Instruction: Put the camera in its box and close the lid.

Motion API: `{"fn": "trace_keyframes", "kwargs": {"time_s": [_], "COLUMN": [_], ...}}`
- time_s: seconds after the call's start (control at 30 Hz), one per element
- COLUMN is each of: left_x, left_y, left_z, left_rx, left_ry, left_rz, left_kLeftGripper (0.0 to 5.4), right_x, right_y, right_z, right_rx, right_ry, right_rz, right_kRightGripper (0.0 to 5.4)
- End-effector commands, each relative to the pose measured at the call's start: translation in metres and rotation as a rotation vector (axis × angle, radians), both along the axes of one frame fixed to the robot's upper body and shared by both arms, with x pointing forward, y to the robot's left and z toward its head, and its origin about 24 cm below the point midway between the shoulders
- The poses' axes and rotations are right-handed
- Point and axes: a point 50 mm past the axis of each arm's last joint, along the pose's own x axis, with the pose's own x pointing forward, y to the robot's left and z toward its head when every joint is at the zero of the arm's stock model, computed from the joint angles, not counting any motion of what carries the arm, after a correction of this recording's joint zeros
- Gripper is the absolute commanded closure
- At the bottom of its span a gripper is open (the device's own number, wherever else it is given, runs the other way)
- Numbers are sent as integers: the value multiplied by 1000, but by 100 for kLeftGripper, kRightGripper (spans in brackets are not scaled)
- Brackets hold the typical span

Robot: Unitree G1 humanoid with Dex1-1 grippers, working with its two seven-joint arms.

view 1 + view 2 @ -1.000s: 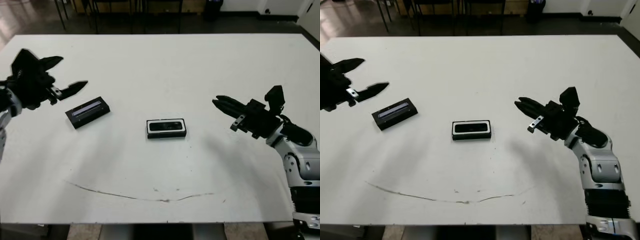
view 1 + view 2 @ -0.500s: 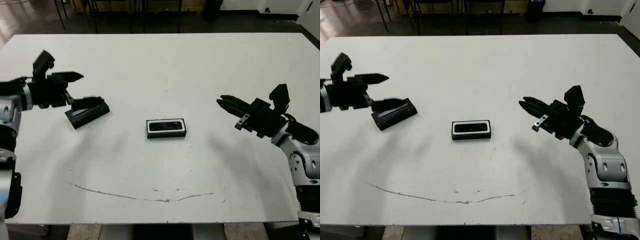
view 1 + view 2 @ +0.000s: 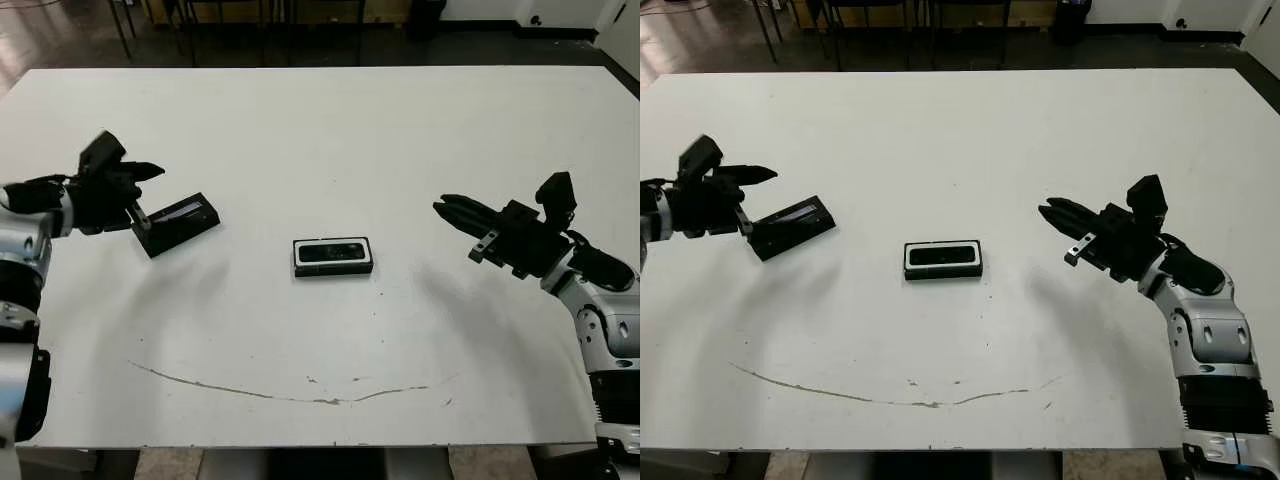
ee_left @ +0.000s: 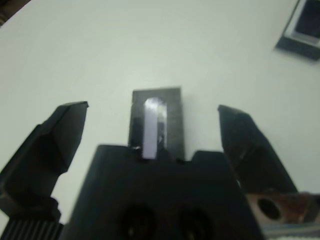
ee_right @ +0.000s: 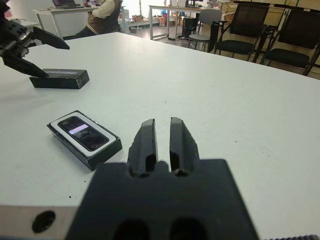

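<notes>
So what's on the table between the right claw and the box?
Nothing. In the left eye view, only bare white table lies between the right claw and the box.

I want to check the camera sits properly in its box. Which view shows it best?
The right wrist view: the camera lies close, glossy face up inside the box. Both eye views show it small; the left wrist view catches only a corner.

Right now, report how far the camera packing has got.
Done: the camera lies in the box at mid-table. In hand: the open left gripper is at the lid, which lies on the table; no grip visible. Left: lift it, close the box. The right gripper waits, shut.
</notes>
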Motion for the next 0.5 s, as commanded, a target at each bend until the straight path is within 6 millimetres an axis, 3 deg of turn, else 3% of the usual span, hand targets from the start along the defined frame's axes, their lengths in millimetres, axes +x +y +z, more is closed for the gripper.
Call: {"fn": "trace_keyframes", "kwargs": {"time_s": [0.03, 0.5], "left_x": [-5, -6], "left_y": [5, 3], "left_z": [-17, -23], "left_rx": [51, 104], "left_ry": [35, 105], "left_rz": [26, -49], "left_kLeftGripper": [3, 3], "right_x": [-3, -5], "right_y": [-3, -3], "right_z": [-7, -7], "right_rx": [-32, -48], "right_ry": [27, 16], "right_rz": [-7, -17], "right_kRightGripper": [540, 540]}}
